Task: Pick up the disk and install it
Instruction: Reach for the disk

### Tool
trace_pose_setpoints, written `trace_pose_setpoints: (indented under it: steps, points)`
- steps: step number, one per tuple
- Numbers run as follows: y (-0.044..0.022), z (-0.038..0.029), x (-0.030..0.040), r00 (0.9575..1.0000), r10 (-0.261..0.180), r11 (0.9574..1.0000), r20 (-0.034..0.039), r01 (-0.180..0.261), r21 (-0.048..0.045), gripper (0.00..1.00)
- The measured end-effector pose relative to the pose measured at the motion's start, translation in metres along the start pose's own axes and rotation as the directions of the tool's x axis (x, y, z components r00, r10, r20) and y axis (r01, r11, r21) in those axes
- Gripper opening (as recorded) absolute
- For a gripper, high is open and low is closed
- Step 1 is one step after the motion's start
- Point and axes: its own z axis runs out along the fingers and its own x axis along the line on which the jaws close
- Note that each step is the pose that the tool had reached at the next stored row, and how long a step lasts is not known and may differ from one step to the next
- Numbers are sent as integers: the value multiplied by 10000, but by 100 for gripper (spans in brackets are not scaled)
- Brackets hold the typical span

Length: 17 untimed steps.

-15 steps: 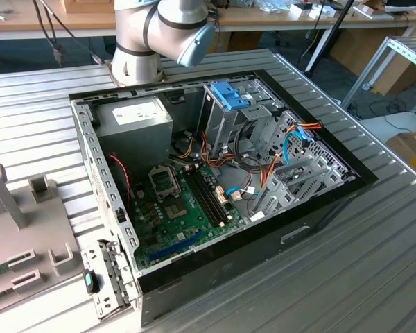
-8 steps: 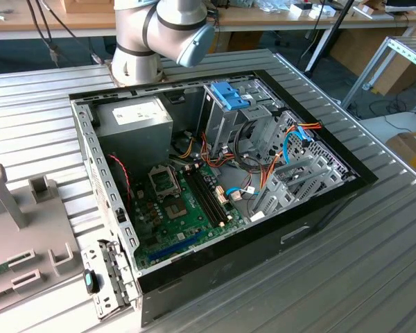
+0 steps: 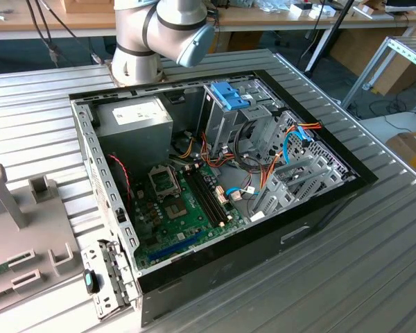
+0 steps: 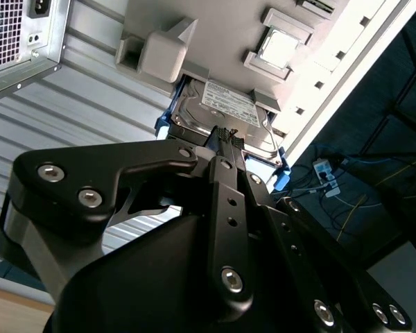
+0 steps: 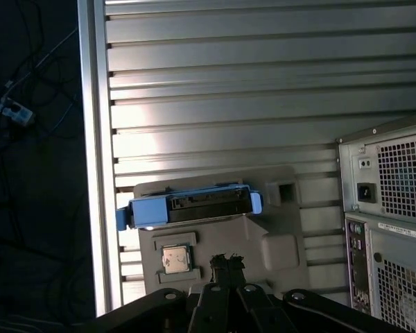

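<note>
Your disk (image 4: pixel 229 114) sits in the grey fixture tray (image 4: pixel 215 35), at the end of the tray nearest the worktop's outer edge; a light-blue rail frame runs along its edges; whether it stands upright or leans cannot be told. A white printed label covers its grey metal face in the second wrist view; the print is too small to tell. In the first wrist view the disk (image 5: pixel 194 208) shows its narrow side, with a square processor chip (image 5: pixel 175 258) seated in the tray just beside it.

Your claw (image 4: pixel 225 137) hangs near the disk with its fingertips together, gripping nothing; in the first wrist view the tips are apart from the blue frame.

The worktop (image 3: pixel 374 263) is ribbed grey metal. On it lies the open computer case (image 3: pixel 263 236), with a green motherboard (image 3: pixel 187 208), a grey power supply (image 3: pixel 135 118) bearing a white label whose writing cannot be read, and a blue clip (image 3: pixel 229 96) atop the metal cage; the arm (image 3: pixel 159 28) rises behind the case.

Beyond the worktop's edge you have dark floor with loose cables and a power strip (image 5: pixel 10 111); wooden benches (image 3: pixel 263 17) stand in the background.
</note>
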Motion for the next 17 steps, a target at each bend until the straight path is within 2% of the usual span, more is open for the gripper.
trace_pose_setpoints:
  steps: [8, 14, 17]
  points:
    - [-1, 0, 7, 10000, 1, 10000, 0, -1, 0, 11]
    - [-7, 1, 90, 10000, 0, 10000, 0, 0, 2, 11]
    - [-8, 0, 102, 10000, -2, 10000, 0, 2, 2, 11]
